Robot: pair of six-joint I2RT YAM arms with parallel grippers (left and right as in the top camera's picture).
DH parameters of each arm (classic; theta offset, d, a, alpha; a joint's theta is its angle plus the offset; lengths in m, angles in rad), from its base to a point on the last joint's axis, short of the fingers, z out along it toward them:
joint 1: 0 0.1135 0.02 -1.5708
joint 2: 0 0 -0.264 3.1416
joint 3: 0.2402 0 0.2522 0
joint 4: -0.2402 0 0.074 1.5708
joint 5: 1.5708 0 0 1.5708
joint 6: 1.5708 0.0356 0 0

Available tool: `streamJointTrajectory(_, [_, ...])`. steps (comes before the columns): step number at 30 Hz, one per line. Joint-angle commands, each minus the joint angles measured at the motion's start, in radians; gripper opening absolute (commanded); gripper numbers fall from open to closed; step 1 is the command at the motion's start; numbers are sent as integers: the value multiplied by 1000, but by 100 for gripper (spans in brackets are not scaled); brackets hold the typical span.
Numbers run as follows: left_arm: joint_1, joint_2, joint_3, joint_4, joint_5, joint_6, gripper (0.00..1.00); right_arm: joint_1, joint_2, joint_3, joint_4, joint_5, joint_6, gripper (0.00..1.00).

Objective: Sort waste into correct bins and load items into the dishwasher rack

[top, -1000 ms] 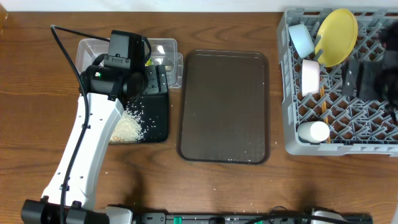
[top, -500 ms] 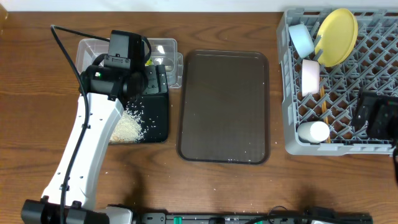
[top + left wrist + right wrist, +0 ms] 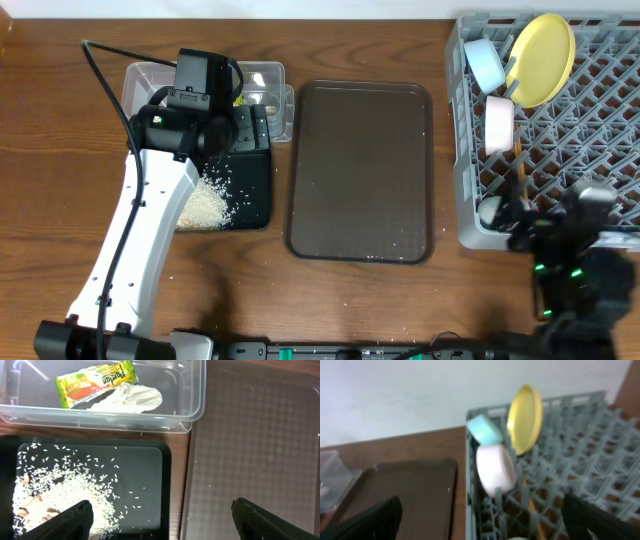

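Note:
The grey dishwasher rack (image 3: 463, 150) at the right holds the yellow plate (image 3: 543, 58), light blue bowl (image 3: 485, 62), white bowl (image 3: 499, 122), chopsticks (image 3: 519, 165) and the white cup (image 3: 488, 210), which is partly hidden. My right gripper (image 3: 550, 215) is open and empty at the rack's front edge; its view shows the plate (image 3: 525, 419) and white bowl (image 3: 495, 469). My left gripper (image 3: 167, 527) is open and empty over the black tray (image 3: 145, 470) with rice (image 3: 65, 495). The wrapper (image 3: 95, 382) and white paper (image 3: 132, 399) lie in the clear tub (image 3: 197, 390).
The dark brown serving tray (image 3: 360, 170) lies between the bins and the rack, with a few rice grains on it. The left arm stretches from the front edge to the tub (image 3: 150, 78). Bare wooden table surrounds everything.
My right arm has drawn back from above the rack toward the front edge and is still moving, well above the rack's front side. The left arm has not moved.

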Motion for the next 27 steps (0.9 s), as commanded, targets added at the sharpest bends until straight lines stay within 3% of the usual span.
streamJointTrajectory(1, [3, 5, -5, -3, -12, -2, 91, 33, -111, -191, 102, -12, 27, 99])
streamJointTrajectory(14, [3, 5, -5, -3, -12, -2, 91, 73, -385, -518, 280, 23, -49, 99])
streamJointTrajectory(27, [3, 5, -5, -3, -12, -2, 91, 74, -390, -529, 306, 34, -56, 99])
